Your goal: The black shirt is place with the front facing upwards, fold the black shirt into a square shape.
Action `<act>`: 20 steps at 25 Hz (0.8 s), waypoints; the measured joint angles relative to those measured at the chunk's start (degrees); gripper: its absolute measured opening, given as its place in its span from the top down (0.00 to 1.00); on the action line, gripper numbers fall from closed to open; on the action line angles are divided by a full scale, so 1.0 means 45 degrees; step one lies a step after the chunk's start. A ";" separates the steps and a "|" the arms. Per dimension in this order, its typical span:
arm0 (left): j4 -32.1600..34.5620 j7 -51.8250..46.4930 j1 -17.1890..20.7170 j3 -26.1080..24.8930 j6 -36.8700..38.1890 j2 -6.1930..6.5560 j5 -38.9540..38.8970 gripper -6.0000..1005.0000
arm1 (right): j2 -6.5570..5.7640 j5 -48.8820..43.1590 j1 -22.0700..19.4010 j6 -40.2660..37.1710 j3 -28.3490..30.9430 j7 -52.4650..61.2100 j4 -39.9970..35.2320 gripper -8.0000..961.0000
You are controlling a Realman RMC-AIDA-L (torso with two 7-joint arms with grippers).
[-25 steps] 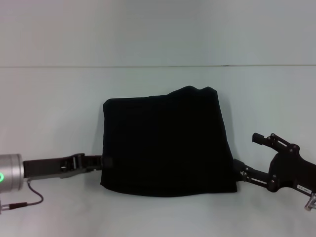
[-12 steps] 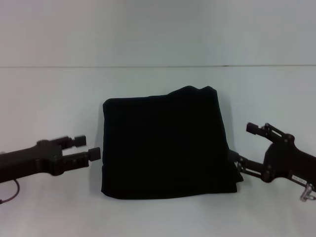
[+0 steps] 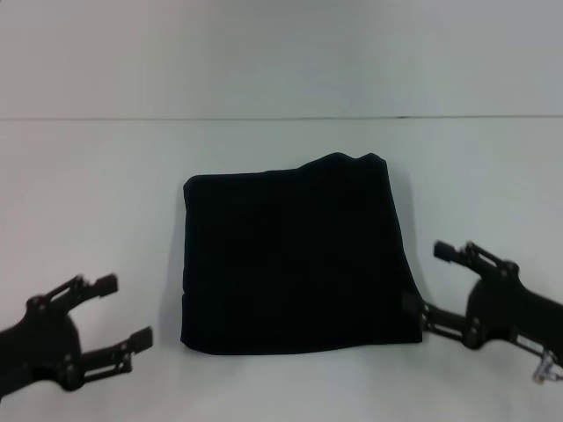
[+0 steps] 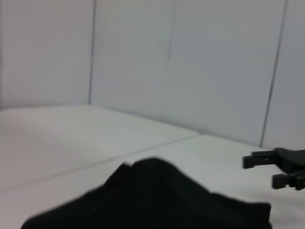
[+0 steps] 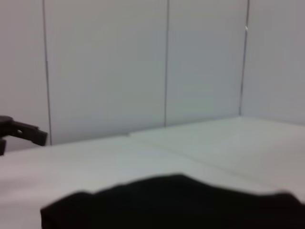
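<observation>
Head view: the black shirt [image 3: 295, 255] is shown lying folded into a near-square block at the middle of the white counter [image 3: 97, 193], one far corner slightly humped and no lettering visible. The left hand [image 3: 123, 309], fingers apart and empty, is seen well clear of the near-left edge, while the right hand [image 3: 431, 283], also spread, is placed just beside the near-right corner, contact not discernible. The fold is judged essentially complete; both hands are best drawn outward without snagging any edge, so that the square is not disturbed.
</observation>
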 joint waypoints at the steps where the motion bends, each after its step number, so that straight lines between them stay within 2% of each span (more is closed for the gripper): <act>1: -0.0079 -0.0029 0.0132 -0.0004 -0.0103 0.0027 0.0037 0.07 | -0.0008 -0.0054 -0.0128 0.0082 -0.0004 -0.0003 0.0008 0.07; 5: -0.0482 -0.0105 0.0375 0.0042 -0.0750 0.0097 0.0415 0.07 | -0.0023 -0.0183 -0.0573 0.0667 -0.0003 -0.0008 0.0006 0.07; 9: -0.0783 -0.0181 0.0163 0.0028 -0.1390 0.0119 0.1023 0.07 | -0.0033 -0.0260 -0.0720 0.0875 -0.0009 -0.0023 0.0004 0.07; 20: -0.0852 -0.0568 -0.0274 0.0025 -0.1434 0.0119 0.1062 0.07 | -0.0032 -0.0460 -0.0698 0.0768 -0.0012 -0.0035 -0.0047 0.07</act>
